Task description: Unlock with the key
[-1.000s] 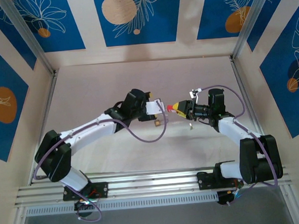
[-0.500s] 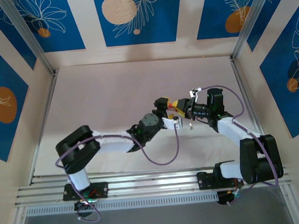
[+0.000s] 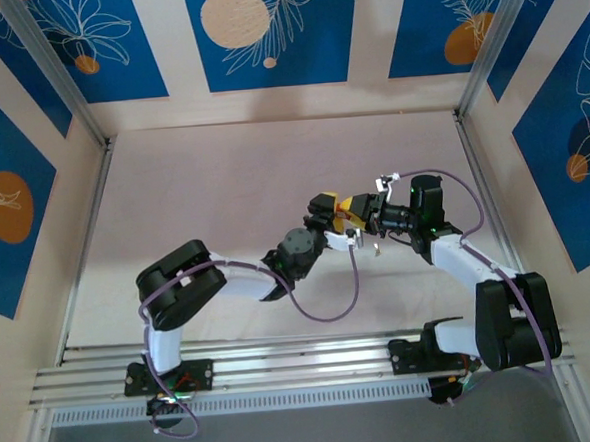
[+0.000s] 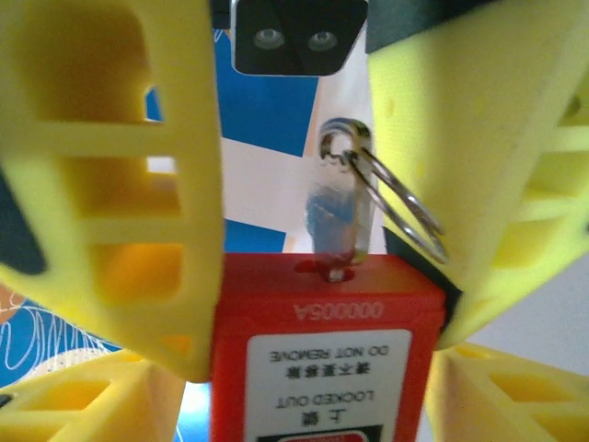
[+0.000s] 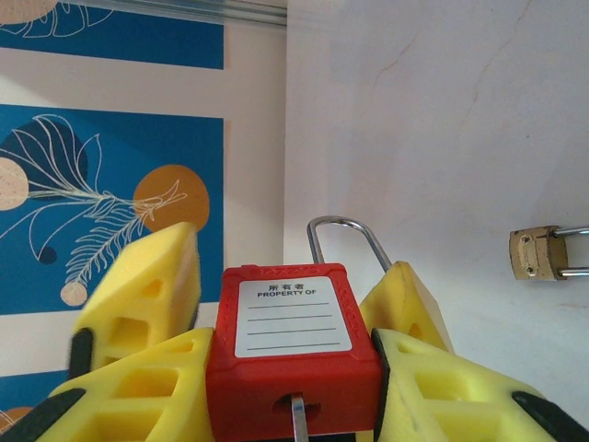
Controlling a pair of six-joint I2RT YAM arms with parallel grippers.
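top view: both arms reach in over the table [image 3: 202, 177] and meet right of centre. left gripper [image 3: 324, 205] and right gripper [image 3: 354, 210] sit nose to nose, nearly touching

right wrist view:
- red padlock [image 5: 290, 354] clamped in the right gripper, one yellow finger [image 5: 138, 304] pressed on each flank of the body
- white label faces the camera, reads "property of" over blank lines
- steel shackle [image 5: 345, 241] sticks out of the far end of the body; one leg runs behind the right-hand finger, so cannot tell if it is latched
- a thin metal blade sits in the slot at the near end of the body

left wrist view:
- same padlock seen from the keyhole end, label upside down
- key [image 4: 336, 216] seated in the slot, standing straight out of the red body
- key ring [image 4: 405, 216] threaded through the key's head, hanging off to the right
- left gripper's yellow fingers [image 4: 110, 184] straddle the key, spread wide
- clear gap between the key and the left-hand finger
- ring lies just beside the right-hand finger, contact cannot be told
- left gripper closing around the key

brass padlock [image 5: 538, 253] lies on the table, apart from the red one
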